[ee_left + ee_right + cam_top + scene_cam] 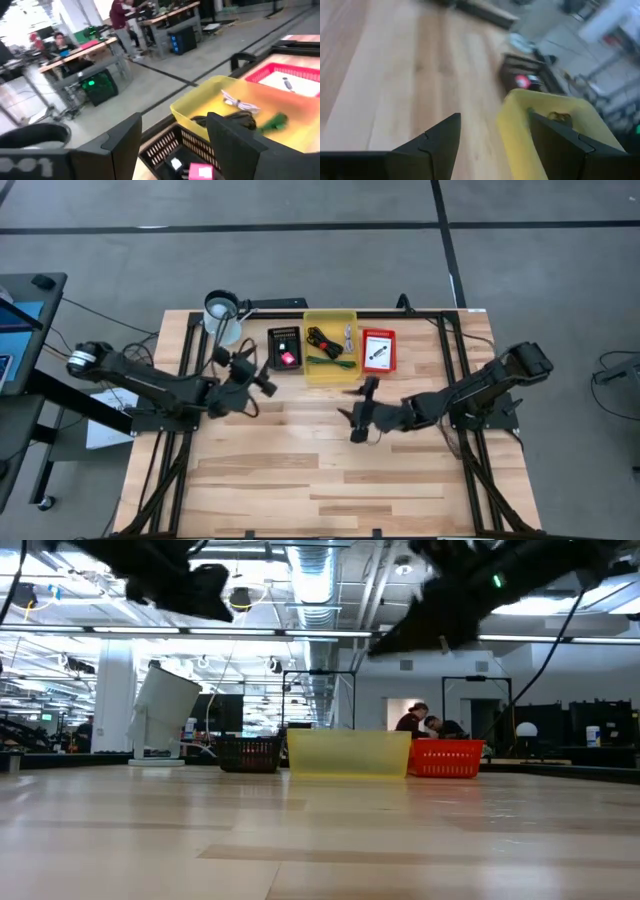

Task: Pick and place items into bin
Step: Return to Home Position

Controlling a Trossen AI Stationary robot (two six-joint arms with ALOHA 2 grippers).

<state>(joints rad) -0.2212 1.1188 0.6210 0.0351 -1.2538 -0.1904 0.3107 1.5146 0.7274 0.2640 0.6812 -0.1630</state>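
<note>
Left gripper (258, 376) aloft over the wooden table (330, 480), fingers spread with nothing between them, just left of the black bin (285, 348). Right gripper (352, 418) likewise parted and empty, raised near the table's middle in front of the yellow bin (330, 316). Between each gripper and the bins, only table wood. Along the far edge, three bins side by side: black, yellow, then the red bin (378, 333). Inside the black one, a pink adapter (288, 358). Inside the yellow, a black coiled cable (320, 340), a green bundled cable and a pale cable (348, 338). Inside the red, a white-and-black piece (377, 352). Left of the black bin, a white cylindrical object (222, 310), seen tilted from table height. At that level, nothing of the contents, just the bins' walls in a row, both arms as dark shapes overhead, and two people (420, 722) in the room behind the red bin. From the left wrist, a closer look into the black and yellow bins, with a small white item (175, 163) beside the pink adapter, and more people at desks beyond the table. From the right wrist, the yellow bin's near wall between the fingers, the pink adapter a blur farther off.
</note>
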